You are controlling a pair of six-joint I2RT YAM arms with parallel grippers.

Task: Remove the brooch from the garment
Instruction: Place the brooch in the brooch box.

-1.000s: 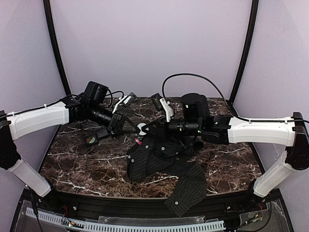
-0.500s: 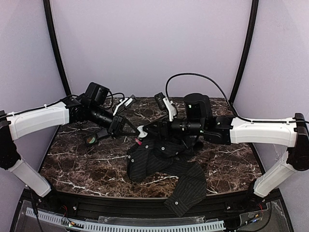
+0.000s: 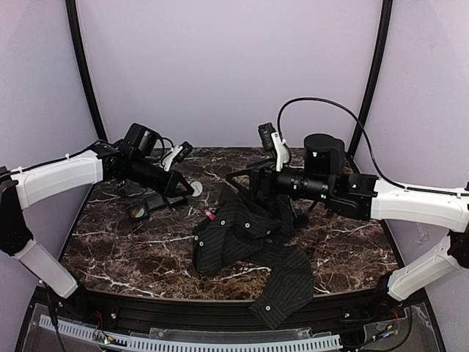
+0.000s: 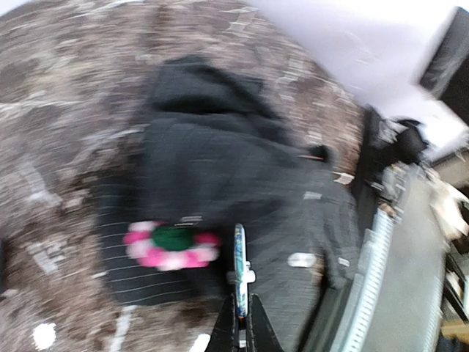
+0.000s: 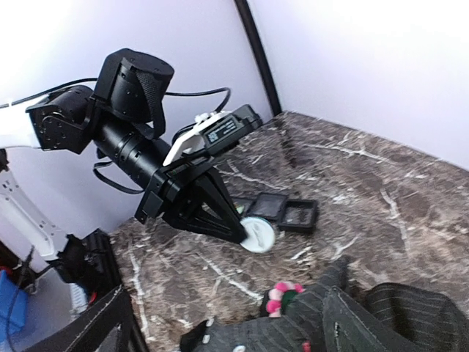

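1. The brooch (image 4: 172, 246) is a small white-backed disc. It is off the shirt (image 3: 242, 242), in the left hand. It has moved to the left.
2. The shirt is dark with thin stripes. It lies bunched up from the middle of the worktop to the near edge.
3. What just changed: a moment ago both hands met over a small white disc (image 5: 258, 235), right above the shirt. Now the right hand (image 3: 236, 185) has let go and pulled back to the right. It is wide open and holds nothing.
4. The left hand (image 3: 185, 189) is pinched tight on the white disc and has carried it off to the left, away from the shirt.
5. The disc is the brooch itself. It is off the shirt now and only needs putting down.
6. Count: one brooch, one shirt, one pink flower, two hands, and at least two small black trays (image 5: 282, 211) near the left edge.
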